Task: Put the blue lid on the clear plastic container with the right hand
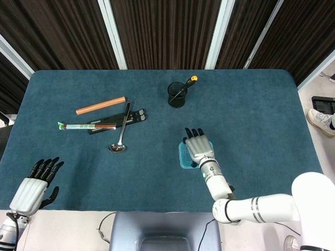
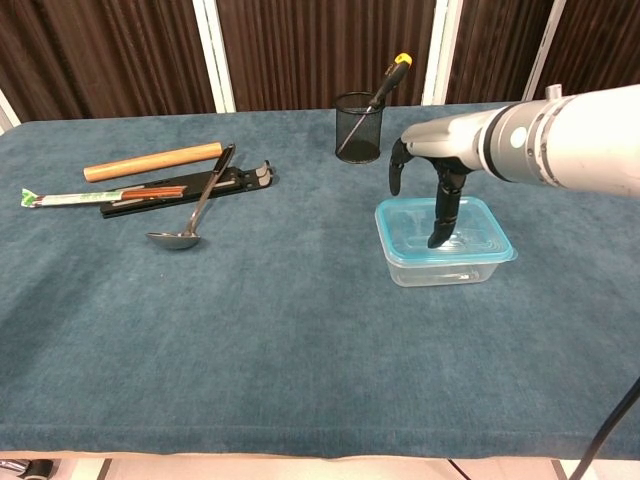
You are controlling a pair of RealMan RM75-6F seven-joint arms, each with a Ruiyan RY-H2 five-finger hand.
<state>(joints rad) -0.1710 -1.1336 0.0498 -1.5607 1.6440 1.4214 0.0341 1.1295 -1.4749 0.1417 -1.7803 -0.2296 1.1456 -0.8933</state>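
A: Where's the right hand (image 2: 432, 190) just now?

B: Over the blue lid (image 2: 480, 232), fingers spread and pointing down, gripping nothing. One fingertip (image 2: 434, 240) seems to be touching the lid's top near its left side, though I can't be certain it's truly pressing.

A: And the lid is on?

B: It lies flat on the clear container (image 2: 440, 268), which stands on the table (image 2: 300, 330) right of the middle, nearer the front edge than the back. Whether its rim has snapped down all round, I can't tell.

A: So how should this be finished?

B: I'd press straight down along the edges and corners, not the middle, and gently; that light tub could skid on the cloth if pushed sideways.

A: The other hand?

B: The left hand (image 1: 36, 180) sits at the front left corner, fingers apart, holding nothing.

A: Anything close by?

B: A mesh cup (image 2: 359, 127) with a screwdriver (image 2: 388, 79) stands behind it, well apart.
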